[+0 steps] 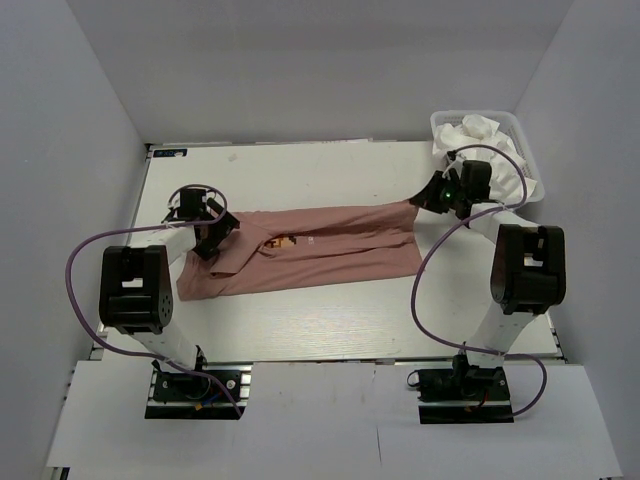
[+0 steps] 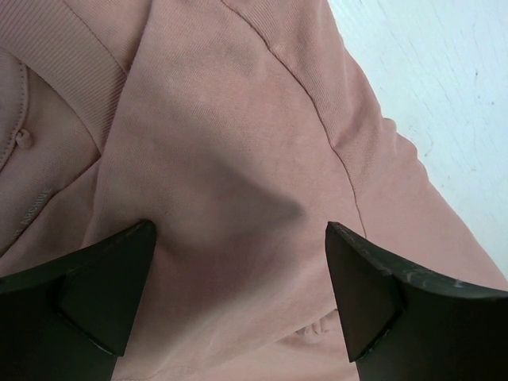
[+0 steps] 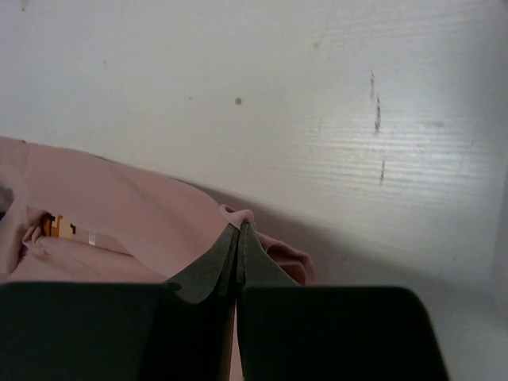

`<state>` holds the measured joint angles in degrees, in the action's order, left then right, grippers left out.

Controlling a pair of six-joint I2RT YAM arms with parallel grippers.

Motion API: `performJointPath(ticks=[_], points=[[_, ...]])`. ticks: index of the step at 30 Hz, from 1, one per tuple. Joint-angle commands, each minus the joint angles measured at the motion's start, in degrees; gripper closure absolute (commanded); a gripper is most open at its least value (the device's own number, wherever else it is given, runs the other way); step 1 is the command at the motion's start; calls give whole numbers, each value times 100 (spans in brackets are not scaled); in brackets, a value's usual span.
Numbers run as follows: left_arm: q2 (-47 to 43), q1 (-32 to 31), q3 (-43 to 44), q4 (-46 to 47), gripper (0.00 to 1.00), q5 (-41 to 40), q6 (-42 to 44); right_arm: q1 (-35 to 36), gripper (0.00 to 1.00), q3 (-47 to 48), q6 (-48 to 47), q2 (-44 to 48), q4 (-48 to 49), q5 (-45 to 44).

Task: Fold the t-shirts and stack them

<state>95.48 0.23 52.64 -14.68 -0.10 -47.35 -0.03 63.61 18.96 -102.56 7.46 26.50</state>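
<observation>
The dusty-pink t-shirt (image 1: 320, 250) lies stretched across the table, its chest print (image 1: 283, 242) showing near the left. My left gripper (image 1: 212, 240) is open just above the shirt's shoulder by the collar; in the left wrist view pink cloth (image 2: 230, 159) fills the space between the two black fingers (image 2: 103, 286). My right gripper (image 1: 428, 197) is shut on the shirt's far right corner and holds it lifted; the right wrist view shows the pinched pink fold (image 3: 242, 218) at the fingertips. White t-shirts (image 1: 478, 140) are heaped in the basket at the back right.
The white lattice basket (image 1: 522, 140) stands at the table's back right corner, next to the right arm. Grey walls close in the left, back and right. Purple cables loop beside both arms. Bare white tabletop (image 1: 300, 170) lies behind the shirt.
</observation>
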Motion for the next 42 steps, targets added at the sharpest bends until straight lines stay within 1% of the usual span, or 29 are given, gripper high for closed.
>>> performJointPath(ticks=[1,2,3,5,6,9,10,12,13,15,16,18,19,21,23,24,25,26,29,30,31,33,34,37,38,39,40,41,42], points=[[331,126,-219,-993,0,-790,253,-181,100,-209,-103,105,37,67],[331,126,-167,-993,0,-790,253,-173,99,-235,-112,96,-34,-239],[331,126,-167,-993,0,-790,253,-173,86,-262,-147,88,-200,-573],[278,126,-167,-993,0,-790,305,-172,73,-122,-182,-17,-376,-882],[278,126,-167,-993,0,-738,306,-164,67,35,-217,-53,-638,-927],[278,126,-106,-993,0,-737,375,-94,60,239,-349,-18,-720,-850],[278,126,-105,-993,0,-737,376,-85,55,283,-393,8,-711,-805],[226,126,-52,-993,0,-737,428,-6,54,379,-463,78,-737,-674],[225,126,-52,-993,0,-737,429,-14,51,397,-620,122,-738,-647],[225,126,9,-993,0,-737,429,257,45,406,-630,201,-920,-550],[225,126,88,-993,0,-737,429,441,36,397,-709,219,-940,-471],[277,126,158,-993,0,-737,429,565,10,371,-745,228,-948,-374],[348,126,237,-993,0,-737,429,783,10,371,-745,219,-966,-356],[444,126,377,-993,0,-737,429,925,10,388,-745,140,-966,-330],[690,126,501,-932,0,-685,490,1224,10,423,-693,-44,-931,-496],[795,126,728,-932,0,-615,551,1373,10,458,-692,-105,-966,-593],[918,126,860,-984,0,-614,552,1548,10,537,-709,-332,-1001,-959],[1041,126,992,-984,0,-614,604,1620,10,573,-727,-404,-1045,-1111],[1612,65,1798,-1107,0,-667,666,1796,10,626,-614,-702,-984,-1550],[1788,65,2028,-1386,0,-615,666,1822,10,652,-535,-825,-1036,-1804],[2173,65,2266,-1476,0,-510,796,1814,10,678,-447,-870,-1080,-1893],[2517,13,2907,-1608,0,-509,850,1796,10,618,-306,-967,-1072,-2191],[2876,12,3397,-1669,0,-422,851,1805,10,574,-227,-976,-1150,-2228],[3440,12,4146,-1557,0,43,851,1884,10,241,-112,-897,-1308,-2299],[3807,12,4566,-1382,0,524,851,1980,10,152,-77,-662,-1309,-2212],[3994,-40,4753,-1162,0,824,911,2033,10,-171,71,-555,-1283,-2019],[4178,-41,5121,-716,0,1106,912,2164,10,-748,134,-441,-1248,-1887],[4372,-110,5342,-503,0,1578,912,2278,10,-963,178,-179,-1204,-1772],[4817,-163,5596,-336,0,1827,842,2706,10,-1383,274,102,-1160,-1754]])
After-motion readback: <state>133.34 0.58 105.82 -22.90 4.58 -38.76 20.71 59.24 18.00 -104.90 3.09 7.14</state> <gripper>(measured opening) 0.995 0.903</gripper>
